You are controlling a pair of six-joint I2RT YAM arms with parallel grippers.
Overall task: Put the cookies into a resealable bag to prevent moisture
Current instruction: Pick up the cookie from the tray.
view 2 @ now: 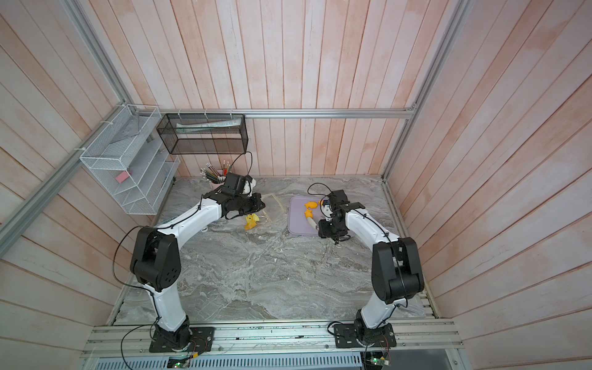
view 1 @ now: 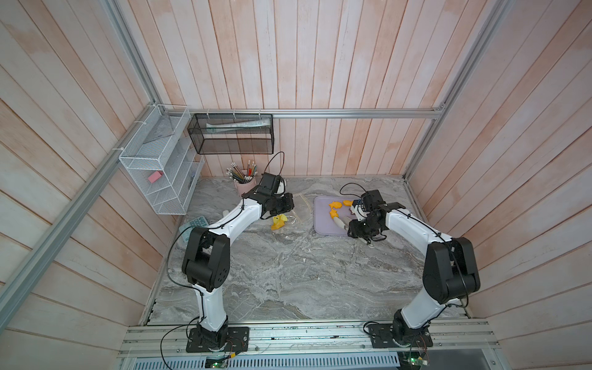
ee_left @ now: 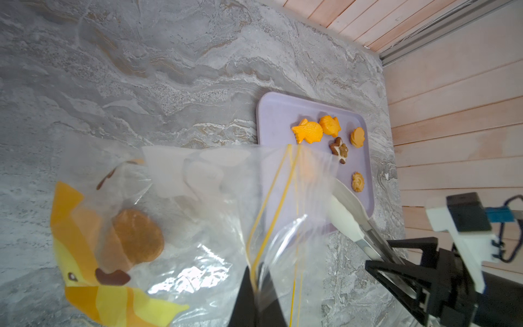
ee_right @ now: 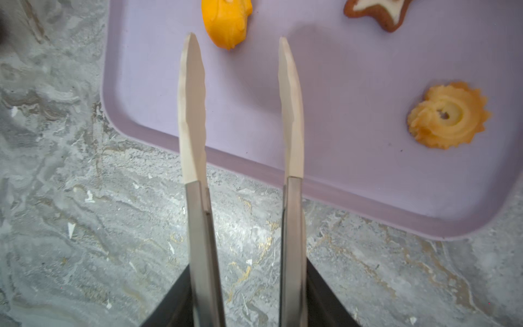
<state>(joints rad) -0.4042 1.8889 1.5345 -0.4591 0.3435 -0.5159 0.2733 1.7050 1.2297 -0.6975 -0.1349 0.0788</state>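
The resealable bag (ee_left: 198,226) is held up clear and crinkly above the marble, showing faintly in both top views (view 1: 290,217) (view 2: 266,214). My left gripper (ee_left: 256,283) is shut on its mouth edge at the yellow seal strip. One round brown cookie (ee_left: 135,237) sits inside, beside the bag's yellow print. Several cookies rest on the lilac tray (ee_left: 277,113): orange fish (ee_left: 308,133), a brown star (ee_left: 339,150), a pale swirl (ee_right: 448,114). My right gripper (ee_right: 249,283), part open, holds metal tongs (ee_right: 291,113). Their white tips stand apart over the tray's near corner, holding nothing.
A pink pencil cup (view 1: 244,185) stands behind the left arm. A white wire rack (view 1: 160,160) and a black mesh basket (view 1: 230,134) hang on the back-left wall. A pale green keypad-like object (view 1: 195,224) lies under the left arm. Wooden walls enclose the table.
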